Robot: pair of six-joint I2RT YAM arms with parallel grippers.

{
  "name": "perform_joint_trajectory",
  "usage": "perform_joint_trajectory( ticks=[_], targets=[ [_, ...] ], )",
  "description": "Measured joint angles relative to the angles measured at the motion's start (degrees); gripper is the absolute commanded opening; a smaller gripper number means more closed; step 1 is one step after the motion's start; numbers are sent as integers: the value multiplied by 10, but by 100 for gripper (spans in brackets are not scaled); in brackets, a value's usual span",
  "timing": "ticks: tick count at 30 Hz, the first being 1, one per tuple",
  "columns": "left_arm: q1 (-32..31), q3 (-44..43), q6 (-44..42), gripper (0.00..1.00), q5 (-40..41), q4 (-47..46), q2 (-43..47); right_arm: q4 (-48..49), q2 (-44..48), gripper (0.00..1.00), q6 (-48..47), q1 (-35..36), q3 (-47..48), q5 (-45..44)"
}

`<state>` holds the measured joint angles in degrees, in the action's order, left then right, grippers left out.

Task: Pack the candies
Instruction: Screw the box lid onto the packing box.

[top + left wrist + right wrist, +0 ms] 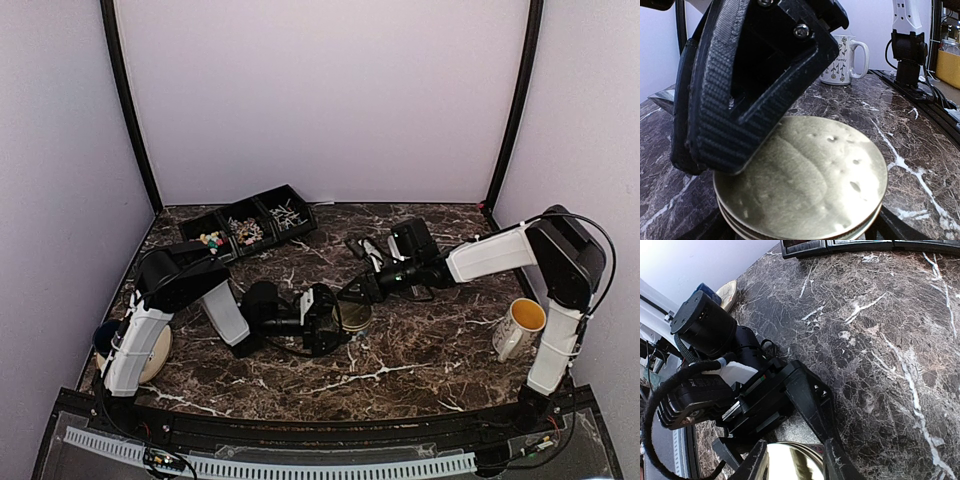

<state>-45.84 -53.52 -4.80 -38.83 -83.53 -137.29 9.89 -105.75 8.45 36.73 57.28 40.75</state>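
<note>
White box-shaped links on both the left arm (135, 350) and the right arm (490, 255), joined by rounded black joint housings (570, 255). Thin black cables (607, 255) looping from link to link. Mostly black from the wrist forward. On the right gripper (360, 290), thick printed fingers (730, 100), finely ribbed on the outer faces, with silver screw heads (801, 31) sunk in a recess behind the fingertip. Behind the left gripper (340, 318), a black cylindrical motor (702, 322), a small white block (740, 372) on the wrist, and a braided black cable (660, 405) trailing back toward the forearm.
</note>
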Motion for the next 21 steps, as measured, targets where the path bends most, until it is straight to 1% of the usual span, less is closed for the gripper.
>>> perform_joint_trajectory(
  ticks=[3, 8, 16, 21],
  targets=[
    [0, 0, 0, 88, 0, 0, 0, 6, 0, 32, 0, 0, -3, 0],
    [0, 0, 0, 88, -1, 0, 0, 9, 5, 30, -3, -2, -12, -1],
    [0, -1, 0, 87, -2, 1, 0, 0, 28, 30, -12, -4, -30, -5],
    [0, -1, 0, 87, -2, 1, 0, -5, 38, 34, -19, -4, -40, 0]
  ],
)
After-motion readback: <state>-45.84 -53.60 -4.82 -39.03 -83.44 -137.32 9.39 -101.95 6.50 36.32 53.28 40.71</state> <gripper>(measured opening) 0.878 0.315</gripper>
